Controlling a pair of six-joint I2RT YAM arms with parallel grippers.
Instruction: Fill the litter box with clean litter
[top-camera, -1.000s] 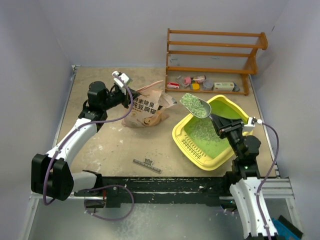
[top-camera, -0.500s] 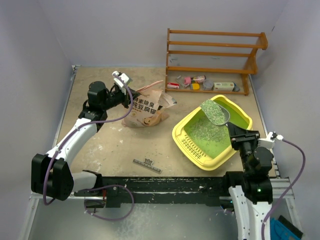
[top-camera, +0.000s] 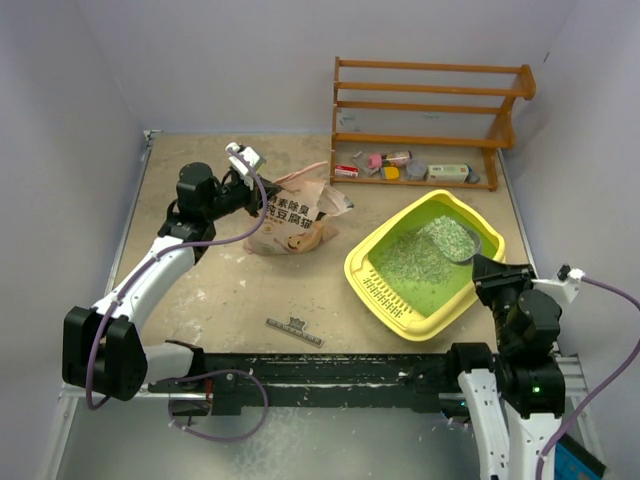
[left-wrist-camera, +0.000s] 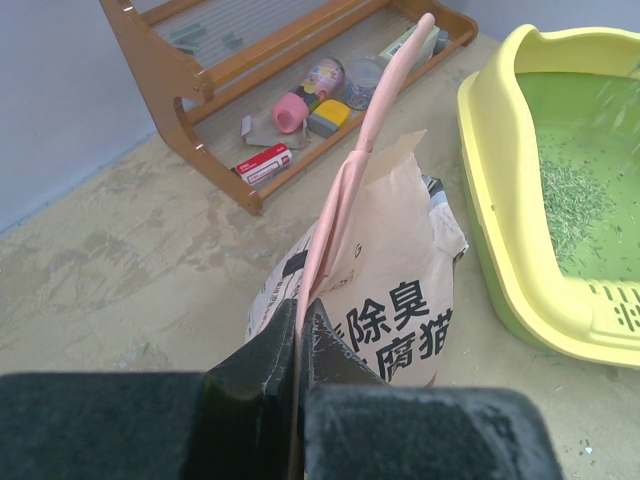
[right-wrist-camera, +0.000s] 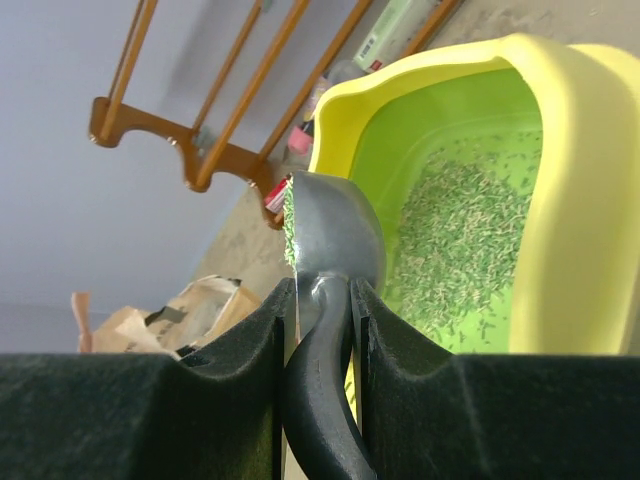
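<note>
The litter box (top-camera: 354, 270) sits on the right side of the surface, tilted a bit to the edges, with its slotted strip on the near rim. A patch of clean litter (top-camera: 412, 256) lies on its green floor, and it is bigger than it was a second ago. Back then the scoop (top-camera: 462, 250) was up high over the left part of the box with a full heap on it. Now it is still high, over the far right part, open side up, with a heap of litter still on it. The right hand (top-camera: 488, 270) grips the scoop's black handle between its two fingers, and its arm has swung to the right. The left hand (top-camera: 262, 197) has not moved. It is pinched shut on the pink strip (left-wrist-camera: 372, 140) at the top of the tan bag (top-camera: 296, 226), which stands just left of the box. The surface (top-camera: 220, 290) is sandy brown with a few spilled grains. A small dark flat thing (top-camera: 293, 330) lies near the front. A wooden rack (top-camera: 430, 110) with small items on its lowest shelf stands at the back. Plain pale walls (top-camera: 230, 60) close in the space.
</note>
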